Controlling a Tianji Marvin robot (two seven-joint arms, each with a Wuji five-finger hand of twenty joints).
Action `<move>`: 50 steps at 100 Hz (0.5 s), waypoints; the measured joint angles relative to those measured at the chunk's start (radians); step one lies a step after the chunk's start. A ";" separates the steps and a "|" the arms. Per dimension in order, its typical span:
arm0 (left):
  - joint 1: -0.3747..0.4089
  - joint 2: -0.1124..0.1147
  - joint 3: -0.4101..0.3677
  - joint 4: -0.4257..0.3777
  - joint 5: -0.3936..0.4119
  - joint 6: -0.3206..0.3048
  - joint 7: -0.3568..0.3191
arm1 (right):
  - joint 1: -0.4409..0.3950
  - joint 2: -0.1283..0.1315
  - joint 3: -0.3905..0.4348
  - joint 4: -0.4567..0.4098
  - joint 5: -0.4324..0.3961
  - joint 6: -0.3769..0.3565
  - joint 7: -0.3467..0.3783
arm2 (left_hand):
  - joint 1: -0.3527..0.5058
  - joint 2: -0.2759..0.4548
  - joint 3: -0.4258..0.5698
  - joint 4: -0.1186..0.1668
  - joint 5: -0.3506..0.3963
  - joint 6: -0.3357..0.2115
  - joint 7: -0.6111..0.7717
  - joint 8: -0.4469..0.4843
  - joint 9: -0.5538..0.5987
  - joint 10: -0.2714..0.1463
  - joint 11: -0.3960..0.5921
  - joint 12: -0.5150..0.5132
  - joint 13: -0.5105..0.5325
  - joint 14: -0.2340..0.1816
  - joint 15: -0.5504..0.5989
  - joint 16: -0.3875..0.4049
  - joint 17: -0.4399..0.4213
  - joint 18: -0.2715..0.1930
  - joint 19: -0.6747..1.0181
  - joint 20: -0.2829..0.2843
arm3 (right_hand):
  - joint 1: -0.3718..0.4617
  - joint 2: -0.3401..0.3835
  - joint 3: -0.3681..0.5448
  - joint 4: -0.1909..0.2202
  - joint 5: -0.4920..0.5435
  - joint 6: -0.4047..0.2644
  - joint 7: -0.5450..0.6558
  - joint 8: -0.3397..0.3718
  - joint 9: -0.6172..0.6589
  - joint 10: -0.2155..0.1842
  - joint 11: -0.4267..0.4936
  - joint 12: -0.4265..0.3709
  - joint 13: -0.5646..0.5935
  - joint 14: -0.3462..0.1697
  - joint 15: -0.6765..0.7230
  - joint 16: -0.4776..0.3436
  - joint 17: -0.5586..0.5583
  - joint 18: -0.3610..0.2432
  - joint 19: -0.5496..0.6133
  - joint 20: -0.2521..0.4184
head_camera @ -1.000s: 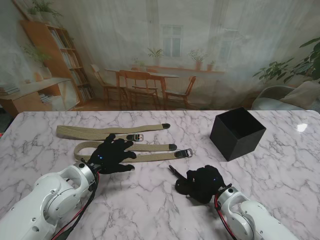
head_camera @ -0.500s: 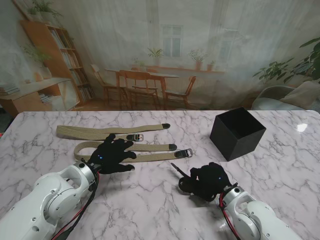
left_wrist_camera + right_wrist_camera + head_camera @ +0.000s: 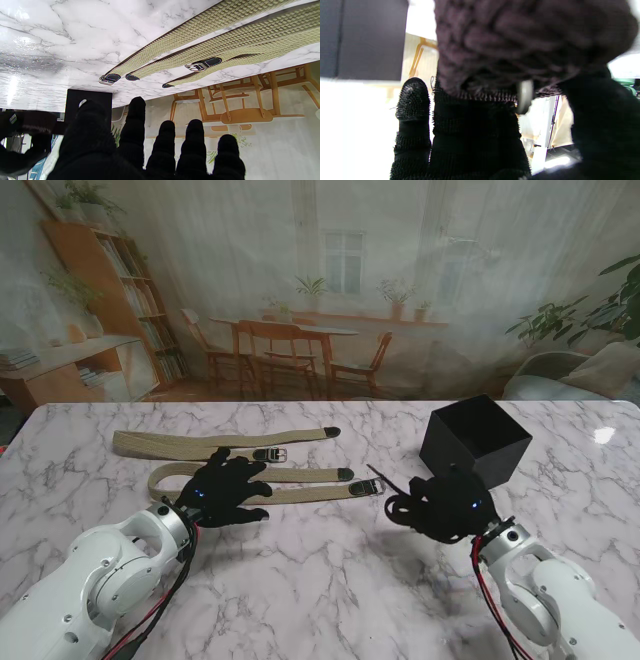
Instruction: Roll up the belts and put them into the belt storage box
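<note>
My right hand [image 3: 448, 505] is lifted off the table, shut on a rolled dark belt [image 3: 405, 505] whose tip pokes out toward the left; it hangs just in front of the black storage box [image 3: 473, 445]. In the right wrist view the dark woven roll [image 3: 525, 42] fills the frame above my fingers [image 3: 413, 100], with the box [image 3: 362, 37] behind. Two beige woven belts [image 3: 300, 476] with dark tips and metal buckles lie flat on the marble. My left hand [image 3: 228, 490] hovers open, palm down, over the nearer beige belt. The left wrist view shows those belts [image 3: 200, 57] past my spread fingers [image 3: 165, 140].
The white marble table [image 3: 300, 580] ends at a far edge backed by a printed room backdrop. The box stands at the far right, open side up. Belt buckles [image 3: 368, 487] lie between my two hands.
My right hand has risen and moved away from me and rightward with the rolled dark belt, from the table toward the box. The left hand and beige belts have stayed put.
</note>
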 measured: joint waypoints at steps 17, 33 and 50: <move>0.000 0.000 0.000 0.000 0.000 0.000 0.000 | 0.047 0.010 0.074 -0.031 -0.067 -0.031 0.025 | 0.000 0.000 0.000 0.000 0.000 0.000 0.000 0.000 0.000 0.000 0.000 0.000 0.000 0.000 0.000 0.000 0.000 0.000 0.000 0.000 | 0.000 0.000 0.000 -0.001 0.000 -0.007 0.000 0.000 0.000 0.000 0.000 0.001 0.000 0.000 0.000 0.000 0.000 0.000 0.000 0.000; 0.000 0.000 0.000 0.001 0.000 0.000 0.000 | 0.143 0.033 0.111 -0.017 -0.148 -0.049 0.055 | 0.000 0.000 0.000 0.000 0.000 0.000 0.000 0.000 0.000 0.000 0.000 0.000 0.000 0.000 0.000 0.000 0.000 0.000 0.000 0.000 | 0.000 0.000 0.000 -0.001 0.000 -0.008 0.000 0.005 0.000 0.000 0.000 0.008 0.000 0.000 0.000 0.000 0.000 -0.001 0.000 0.000; -0.002 0.000 0.003 0.003 0.000 0.000 -0.001 | 0.230 0.058 0.146 0.026 -0.235 -0.060 0.054 | 0.000 0.000 0.000 0.000 0.000 0.000 0.000 0.000 0.000 0.000 0.000 0.000 0.000 0.000 0.000 0.000 0.000 0.000 0.000 0.000 | 0.000 0.000 0.000 -0.001 0.000 -0.008 0.000 0.015 0.000 0.000 0.000 0.010 0.000 0.000 0.000 0.000 0.000 -0.003 0.000 0.000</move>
